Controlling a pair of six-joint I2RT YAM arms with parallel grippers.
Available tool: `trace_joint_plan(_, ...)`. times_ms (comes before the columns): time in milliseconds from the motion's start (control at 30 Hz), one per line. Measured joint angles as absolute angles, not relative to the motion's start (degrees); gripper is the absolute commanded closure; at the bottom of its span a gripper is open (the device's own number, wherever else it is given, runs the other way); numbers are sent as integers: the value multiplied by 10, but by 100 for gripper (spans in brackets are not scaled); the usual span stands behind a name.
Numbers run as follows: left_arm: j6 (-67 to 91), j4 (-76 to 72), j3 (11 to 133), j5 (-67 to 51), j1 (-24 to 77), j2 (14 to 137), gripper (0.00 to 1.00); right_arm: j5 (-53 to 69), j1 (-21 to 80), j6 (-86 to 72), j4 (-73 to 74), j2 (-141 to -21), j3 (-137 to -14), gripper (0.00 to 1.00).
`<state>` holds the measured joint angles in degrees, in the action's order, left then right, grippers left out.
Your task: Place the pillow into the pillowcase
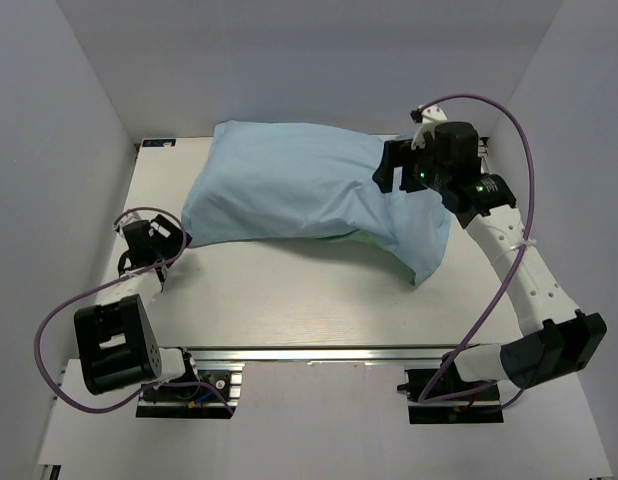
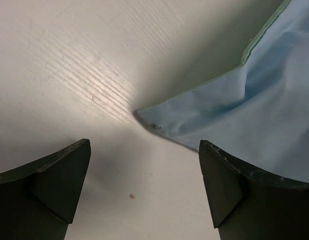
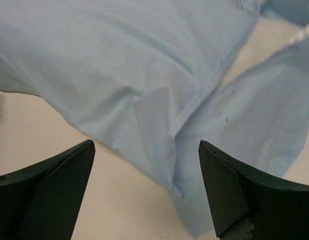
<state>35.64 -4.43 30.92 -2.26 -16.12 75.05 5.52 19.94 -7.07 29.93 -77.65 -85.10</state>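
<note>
The pillowcase (image 1: 289, 185) lies across the back of the table, its light blue face up and its middle bulging plumply. A thin sea-green edge shows under its front (image 1: 339, 238). The pillow itself is hidden. My left gripper (image 1: 174, 240) is open and empty just off the case's left corner. In the left wrist view that corner (image 2: 259, 100) lies flat between and beyond the gripper (image 2: 144, 150). My right gripper (image 1: 389, 170) is open and empty over the case's right end. The right wrist view shows folds of the blue cloth (image 3: 144, 65) under the gripper (image 3: 144, 150).
The white table (image 1: 289, 300) is boxed in by grey walls on the left, back and right. A metal rail (image 1: 319, 353) runs along the near edge. A small black object (image 1: 159, 143) sits at the back left corner. A tiny brown crumb (image 2: 131, 196) lies between my left fingers.
</note>
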Motion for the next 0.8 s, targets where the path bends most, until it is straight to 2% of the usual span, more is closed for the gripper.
trace_joint_plan(167, 300, -86, 333, -50, -161, 829, 2, 2, 199, -103, 321, -748, -768, 11)
trace_joint_plan(400, 203, -140, 392, -171, -158, 934, 13, -69, 198, -162, 368, -676, -693, 11)
trace_joint_plan(467, 189, -142, 403, -187, -157, 947, 21, -88, 194, -180, 380, -655, -679, 11)
trace_joint_plan(500, 182, -142, 408, -192, -157, 954, 25, -95, 192, -187, 389, -647, -673, 11)
trace_joint_plan(567, 172, -139, 422, -198, -156, 969, 41, -114, 186, -201, 418, -635, -663, 11)
trace_joint_plan(633, 164, -135, 434, -203, -156, 986, 60, -130, 179, -216, 442, -626, -651, 11)
trace_joint_plan(667, 161, -132, 442, -209, -156, 994, 93, -137, 175, -224, 451, -620, -641, 11)
trace_joint_plan(700, 158, -127, 450, -212, -156, 1002, 100, -141, 172, -232, 460, -613, -630, 11)
trace_joint_plan(800, 154, -120, 453, -233, -156, 1009, 100, -147, 162, -249, 485, -603, -600, 11)
